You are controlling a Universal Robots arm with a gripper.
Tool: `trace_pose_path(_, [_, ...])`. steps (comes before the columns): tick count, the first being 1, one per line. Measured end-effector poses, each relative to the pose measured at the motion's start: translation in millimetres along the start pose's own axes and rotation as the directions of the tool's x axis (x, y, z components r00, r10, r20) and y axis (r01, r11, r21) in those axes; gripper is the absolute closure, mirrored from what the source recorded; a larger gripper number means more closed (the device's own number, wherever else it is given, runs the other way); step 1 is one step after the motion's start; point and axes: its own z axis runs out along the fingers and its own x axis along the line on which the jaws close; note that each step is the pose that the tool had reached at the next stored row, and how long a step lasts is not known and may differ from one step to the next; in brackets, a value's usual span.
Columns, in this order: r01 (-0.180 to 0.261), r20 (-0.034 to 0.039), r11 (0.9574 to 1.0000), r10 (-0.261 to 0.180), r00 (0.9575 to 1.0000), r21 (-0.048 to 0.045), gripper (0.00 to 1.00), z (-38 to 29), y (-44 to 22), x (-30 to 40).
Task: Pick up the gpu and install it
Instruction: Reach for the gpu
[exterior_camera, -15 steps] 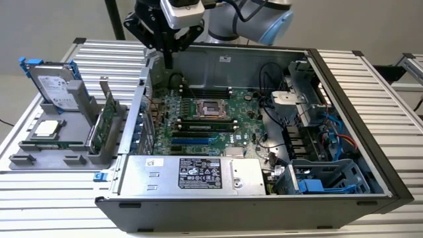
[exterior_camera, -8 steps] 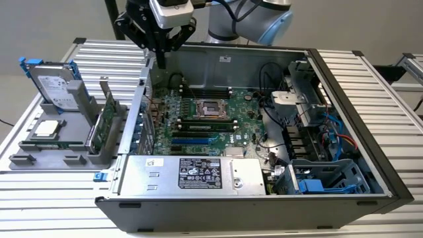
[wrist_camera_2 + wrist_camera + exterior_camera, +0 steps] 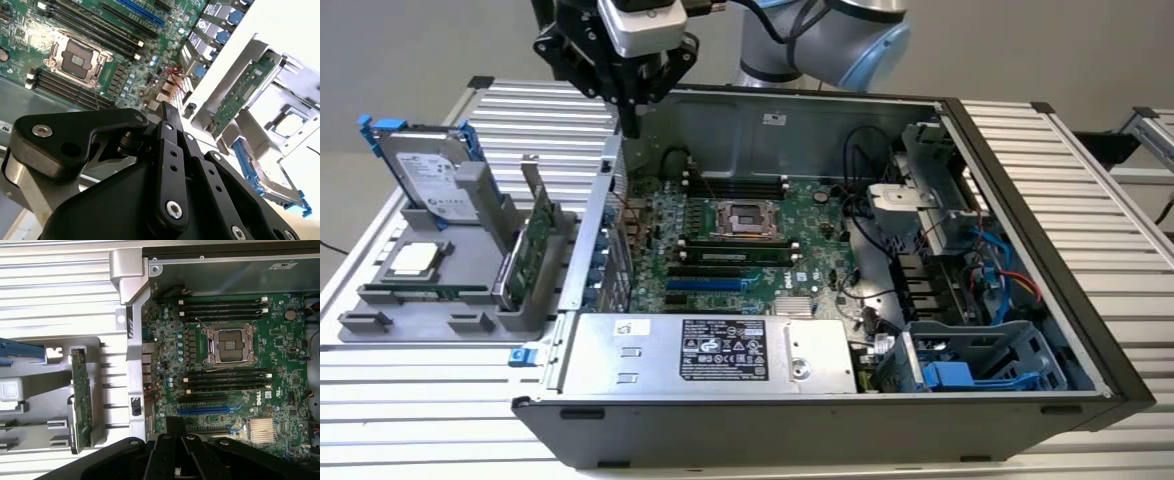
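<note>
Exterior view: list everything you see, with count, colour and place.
table: one, silver slats, under everything
computer case: one, black and grey, open, on the table
motherboard: one, green, inside the case
power supply: one, silver, at the case's near side
fixture: one, grey, to the exterior view's left of the case
gpu: one, green, standing on edge in the fixture
hard drive: one, silver with blue rails, upright in the fixture
processor chip: one, silver, flat in the fixture
arm: one, grey and blue, behind the case
end effector: one, black, shut, holding nothing, above the case wall nearest the fixture
</note>
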Motion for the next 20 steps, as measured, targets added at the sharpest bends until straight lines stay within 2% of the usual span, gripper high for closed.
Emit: trace_pose_path(20, [0.0,0.0,1.0,0.0,1.0,0.0,1.0,-0.8,-2.4,34.1])
